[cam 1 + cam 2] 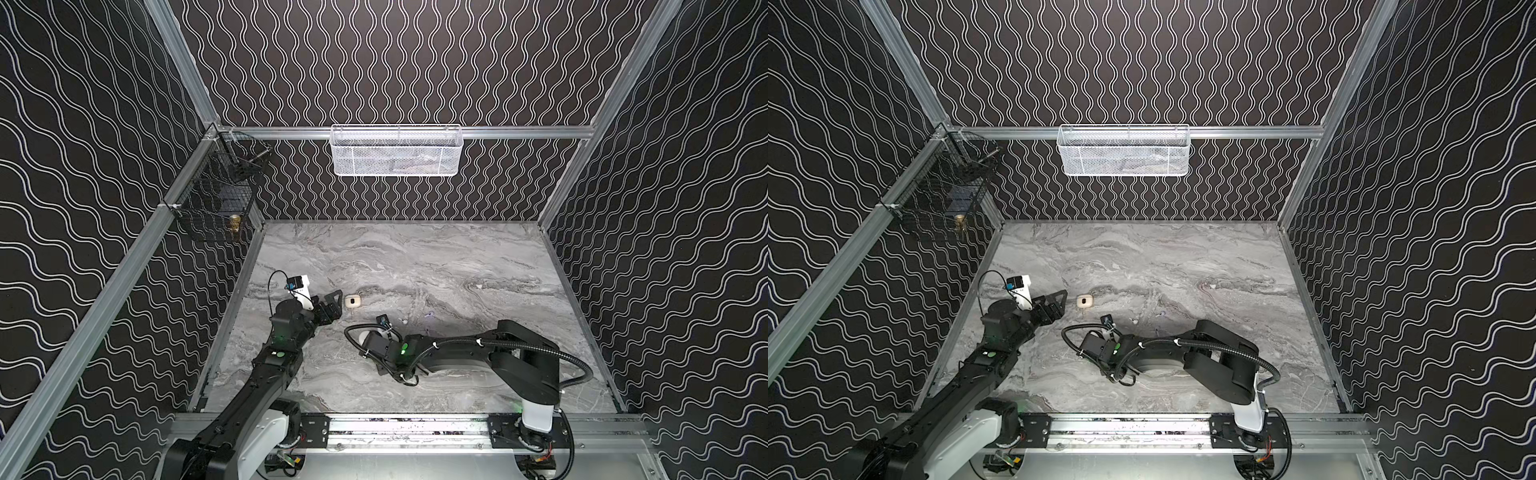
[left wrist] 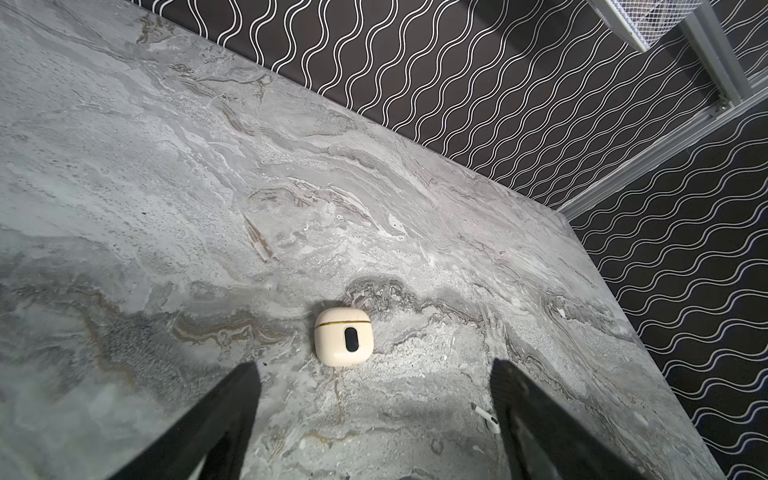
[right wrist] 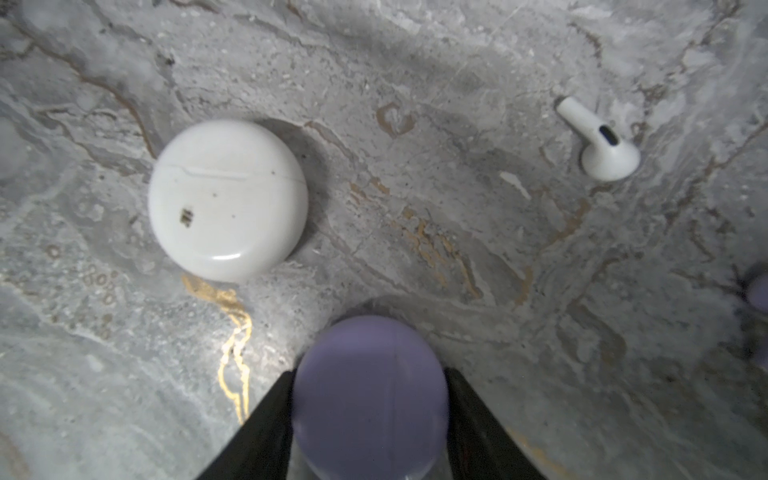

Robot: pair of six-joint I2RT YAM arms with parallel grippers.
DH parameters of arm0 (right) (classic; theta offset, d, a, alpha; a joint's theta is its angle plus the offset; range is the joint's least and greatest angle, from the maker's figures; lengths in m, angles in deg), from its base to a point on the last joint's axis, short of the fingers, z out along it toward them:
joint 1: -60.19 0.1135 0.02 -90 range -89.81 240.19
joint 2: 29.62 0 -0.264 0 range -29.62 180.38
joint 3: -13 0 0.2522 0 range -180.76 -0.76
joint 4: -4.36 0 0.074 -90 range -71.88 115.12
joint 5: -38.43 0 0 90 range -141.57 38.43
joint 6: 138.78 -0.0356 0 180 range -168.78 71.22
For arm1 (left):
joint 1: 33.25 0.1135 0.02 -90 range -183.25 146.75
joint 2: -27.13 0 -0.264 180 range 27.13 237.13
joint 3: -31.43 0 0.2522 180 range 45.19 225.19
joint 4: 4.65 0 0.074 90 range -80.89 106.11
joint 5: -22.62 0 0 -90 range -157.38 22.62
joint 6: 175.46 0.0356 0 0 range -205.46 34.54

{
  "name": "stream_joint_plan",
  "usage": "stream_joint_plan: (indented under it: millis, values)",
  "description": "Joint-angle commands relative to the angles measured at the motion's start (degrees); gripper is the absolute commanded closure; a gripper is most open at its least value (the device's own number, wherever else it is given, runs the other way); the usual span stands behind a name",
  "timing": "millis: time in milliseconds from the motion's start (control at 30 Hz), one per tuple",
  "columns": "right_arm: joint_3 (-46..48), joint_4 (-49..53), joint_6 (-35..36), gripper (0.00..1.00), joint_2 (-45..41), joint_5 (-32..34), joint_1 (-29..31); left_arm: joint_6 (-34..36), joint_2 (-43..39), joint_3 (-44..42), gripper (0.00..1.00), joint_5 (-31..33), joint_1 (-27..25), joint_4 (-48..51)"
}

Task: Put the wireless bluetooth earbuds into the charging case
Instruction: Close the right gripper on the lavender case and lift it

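Observation:
A cream charging case lies shut on the marble table, just beyond my open left gripper; both top views show this case right of that gripper. A white earbud lies beside one left finger. My right gripper is part open around a lavender charging case, with a finger on each side. Beyond it lie a round white charging case, shut, and the white earbud. A lavender shape shows at the frame edge. In the top views the right wrist hides its gripper.
A white mesh basket hangs on the back wall and a black wire basket on the left wall. Patterned walls close three sides of the table. An aluminium rail runs along the front, carrying both arm bases.

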Motion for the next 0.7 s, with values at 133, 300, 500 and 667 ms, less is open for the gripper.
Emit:
stream_joint_plan:
  millis: [133,300,500,667]
  values:
    - [0.1,3.4,-0.2,0.36,1.0,-1.1,-0.1,0.9,-0.1,0.4,0.10,0.3,-0.1,-1.1]
    - [0.4,3.2,0.0,0.45,0.9,-1.1,-0.1,0.9,-0.2,0.3,0.10,0.3,-0.1,-1.1]
    - [1.3,1.6,0.7,0.59,-0.9,-0.6,0.0,1.0,-0.7,1.1,0.11,0.5,-0.1,0.4]
    - [5.1,-10.5,11.2,0.64,-11.6,4.0,-0.8,-1.8,-4.4,8.6,0.08,2.4,0.2,14.2]
